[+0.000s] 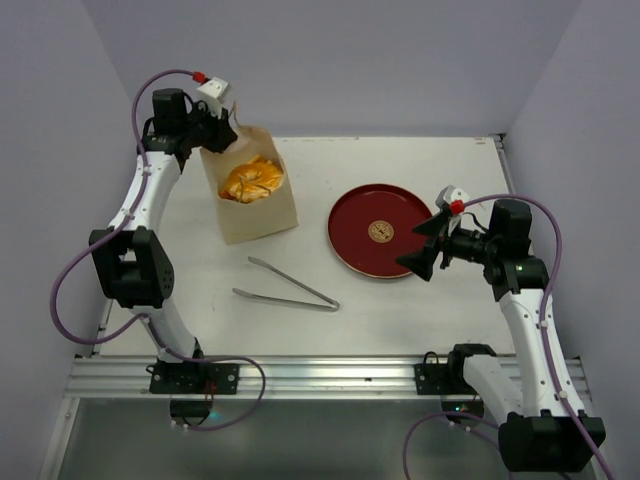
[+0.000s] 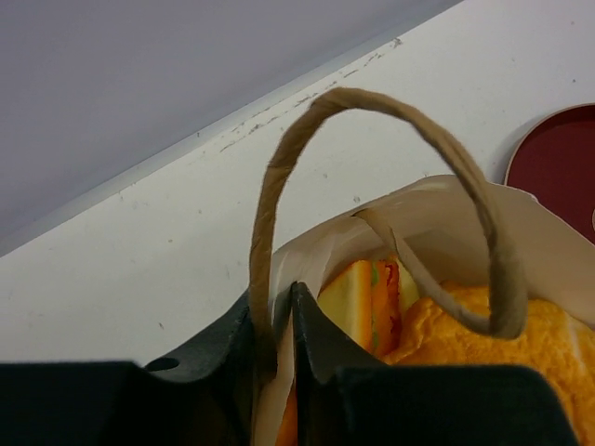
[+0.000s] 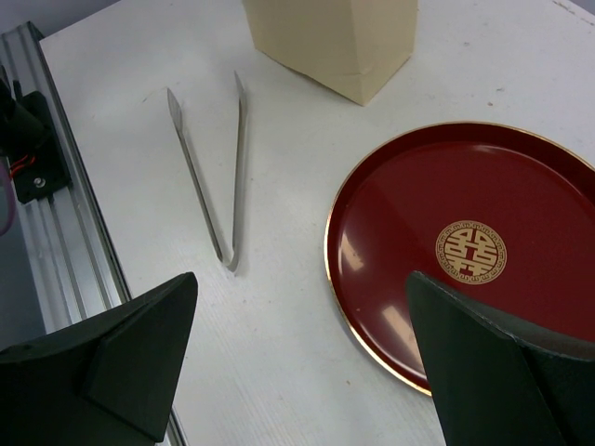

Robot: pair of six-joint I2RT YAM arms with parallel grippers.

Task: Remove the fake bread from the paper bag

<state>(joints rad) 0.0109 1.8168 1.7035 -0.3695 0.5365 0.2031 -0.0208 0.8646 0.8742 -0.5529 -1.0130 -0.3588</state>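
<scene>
Fake bread (image 1: 250, 182) sits all inside the paper bag (image 1: 262, 225), at the upper left of the top view. No piece is out yet, so I think the whole job is left to do. My left gripper (image 2: 284, 321) pinches the bag's rim by a handle. My right gripper (image 3: 299, 288) hangs wide open, holding nothing, by the red plate (image 1: 355, 225).
</scene>
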